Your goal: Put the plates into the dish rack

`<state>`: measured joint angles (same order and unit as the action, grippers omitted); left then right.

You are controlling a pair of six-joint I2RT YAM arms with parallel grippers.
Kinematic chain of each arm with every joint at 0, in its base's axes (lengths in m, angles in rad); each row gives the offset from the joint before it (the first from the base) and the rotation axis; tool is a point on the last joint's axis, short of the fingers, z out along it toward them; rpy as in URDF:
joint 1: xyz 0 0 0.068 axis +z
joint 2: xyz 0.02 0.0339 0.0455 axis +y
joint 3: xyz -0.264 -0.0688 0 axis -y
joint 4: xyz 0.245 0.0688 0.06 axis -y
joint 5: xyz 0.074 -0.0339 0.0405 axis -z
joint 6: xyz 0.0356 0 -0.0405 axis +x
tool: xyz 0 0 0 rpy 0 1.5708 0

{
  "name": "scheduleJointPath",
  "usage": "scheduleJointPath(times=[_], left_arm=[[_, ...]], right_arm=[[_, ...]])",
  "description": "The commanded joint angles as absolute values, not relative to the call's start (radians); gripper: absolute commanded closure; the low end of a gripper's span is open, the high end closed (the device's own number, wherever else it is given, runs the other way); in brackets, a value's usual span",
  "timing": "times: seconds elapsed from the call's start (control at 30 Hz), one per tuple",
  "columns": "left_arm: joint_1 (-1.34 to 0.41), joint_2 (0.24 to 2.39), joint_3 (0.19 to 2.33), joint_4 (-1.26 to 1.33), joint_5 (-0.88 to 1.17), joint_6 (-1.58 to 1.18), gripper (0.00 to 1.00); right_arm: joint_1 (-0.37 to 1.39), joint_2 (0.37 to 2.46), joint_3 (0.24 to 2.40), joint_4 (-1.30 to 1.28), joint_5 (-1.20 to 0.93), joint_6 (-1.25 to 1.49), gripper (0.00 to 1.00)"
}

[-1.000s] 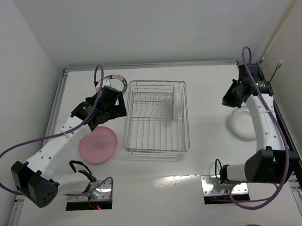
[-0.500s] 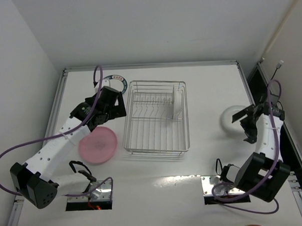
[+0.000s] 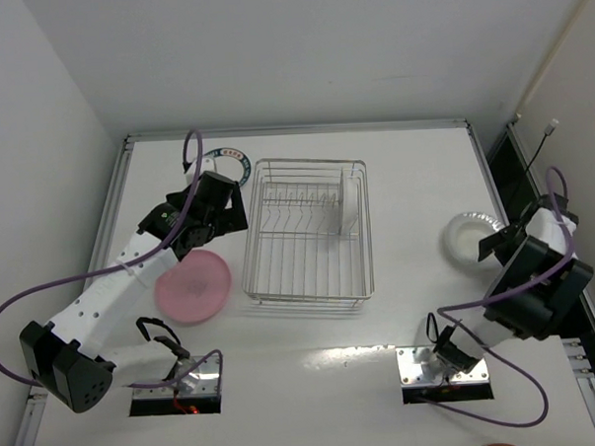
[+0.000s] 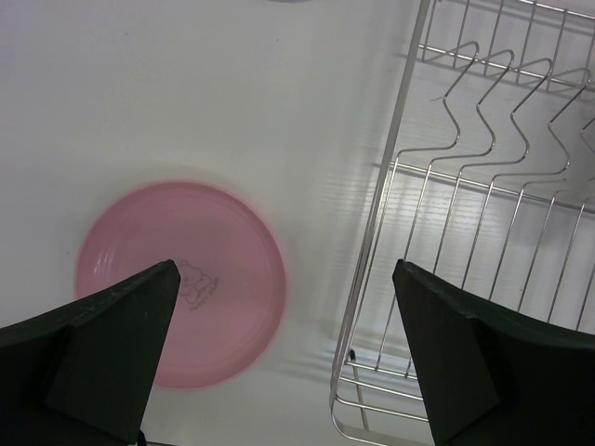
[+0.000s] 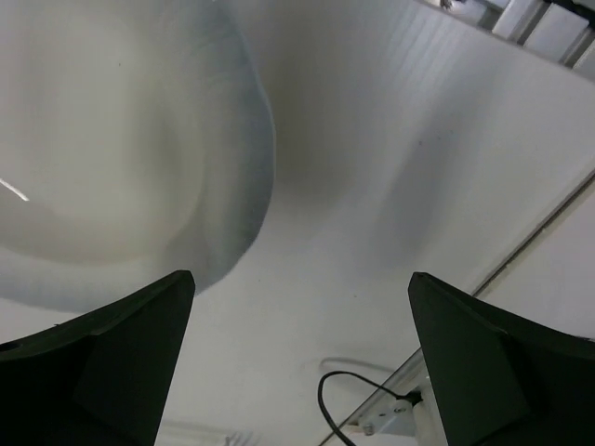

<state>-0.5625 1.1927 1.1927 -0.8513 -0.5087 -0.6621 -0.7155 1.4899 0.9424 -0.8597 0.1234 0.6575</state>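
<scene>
Looking at the overhead view, most of the job is ahead. The pink plate [image 3: 193,285] lies flat on the tabletop [image 3: 404,169] just left of the dish rack [image 3: 309,300]. The blue-rimmed plate [image 3: 231,157] peeks out behind the left arm [image 3: 131,265] near the rack's far left corner. A white plate [image 3: 466,237] sits flat way over by the right edge. What looks like another white plate [image 3: 349,203] stands on edge in the tines at the rack's right end.

Left jaws are wide apart and empty, hanging over the gap between the pink plate and the rack's side wire. Right jaws are spread too, nothing between them, with the white plate's rim just off one finger in the wrist view.

My guess is the step in hand is picking up a flat plate, and that's the fiddly bit. I'd come in low at the rim, get one finger under the lip and the other on top, and bite only the edge. Glazed plates probably slip, so clamp firmly before lifting. Then tip it upright and lower it between two free tines, without snagging the rack wall on the way in.
</scene>
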Motion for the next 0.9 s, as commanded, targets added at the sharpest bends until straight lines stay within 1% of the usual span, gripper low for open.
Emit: scheduleJointPath(times=[0.0, 0.03, 0.07, 0.13, 0.2, 0.27, 0.3, 0.37, 0.4, 0.43, 0.47, 0.53, 0.57, 0.63, 0.67, 0.7, 0.73, 0.83, 0.87], left_arm=[[-0.572, 1.177, 1.190, -0.830, -0.537, -0.650, 0.00], [-0.572, 1.189, 1.190, -0.830, -0.537, -0.650, 0.00], [-0.572, 1.189, 1.190, -0.830, -0.537, -0.641, 0.00], [-0.572, 1.215, 1.201, -0.839, -0.528, -0.641, 0.00], [-0.572, 1.226, 1.222, -0.839, -0.517, -0.641, 0.00], [-0.572, 1.235, 1.232, -0.848, -0.517, -0.641, 0.00], [-0.572, 1.235, 1.241, -0.857, -0.517, -0.641, 0.00], [-0.572, 1.247, 1.241, -0.867, -0.517, -0.632, 0.00], [-0.572, 1.258, 1.252, -0.867, -0.517, -0.632, 0.00], [-0.572, 1.258, 1.252, -0.867, -0.517, -0.632, 0.00], [-0.572, 1.267, 1.262, -0.867, -0.517, -0.632, 0.00], [-0.572, 1.278, 1.275, -0.876, -0.517, -0.632, 0.00], [-0.572, 1.291, 1.285, -0.876, -0.517, -0.632, 0.00], [-0.572, 1.305, 1.299, -0.876, -0.517, -0.632, 0.00], [-0.572, 1.319, 1.311, -0.876, -0.517, -0.632, 0.00], [-0.572, 1.319, 1.321, -0.876, -0.517, -0.632, 0.00], [-0.572, 1.328, 1.321, -0.876, -0.517, -0.623, 0.00], [-0.572, 1.339, 1.321, -0.876, -0.506, -0.623, 0.00], [-0.572, 1.339, 1.321, -0.876, -0.506, -0.623, 0.00]], right_arm=[[-0.736, 1.572, 1.014, -0.779, 0.125, 0.568, 0.01], [-0.736, 1.600, 1.014, -0.761, 0.097, 0.557, 0.01], [-0.745, 1.670, 1.037, -0.741, 0.068, 0.531, 0.02], [-0.746, 1.738, 1.087, -0.732, 0.020, 0.517, 0.06], [-0.746, 1.787, 1.107, -0.681, -0.043, 0.488, 0.09], [-0.746, 1.828, 1.118, -0.641, -0.087, 0.469, 0.09], [-0.746, 1.841, 1.127, -0.611, -0.125, 0.459, 0.11], [-0.746, 1.897, 1.156, -0.611, -0.126, 0.448, 0.12], [-0.755, 1.919, 1.167, -0.611, -0.150, 0.439, 0.16], [-0.755, 1.942, 1.186, -0.611, -0.166, 0.439, 0.20], [-0.767, 1.963, 1.195, -0.611, -0.179, 0.427, 0.32], [-0.767, 2.016, 1.216, -0.611, -0.209, 0.416, 0.50], [-0.776, 2.028, 1.216, -0.600, -0.219, 0.405, 0.65], [-0.776, 2.039, 1.216, -0.589, -0.219, 0.393, 0.78], [-0.776, 2.039, 1.216, -0.589, -0.230, 0.393, 0.90], [-0.776, 2.039, 1.216, -0.589, -0.239, 0.384, 0.96], [-0.776, 2.039, 1.216, -0.580, -0.239, 0.383, 1.00], [-0.776, 2.028, 1.207, -0.571, -0.262, 0.373, 1.00], [-0.767, 1.995, 1.207, -0.571, -0.262, 0.364, 1.00]])
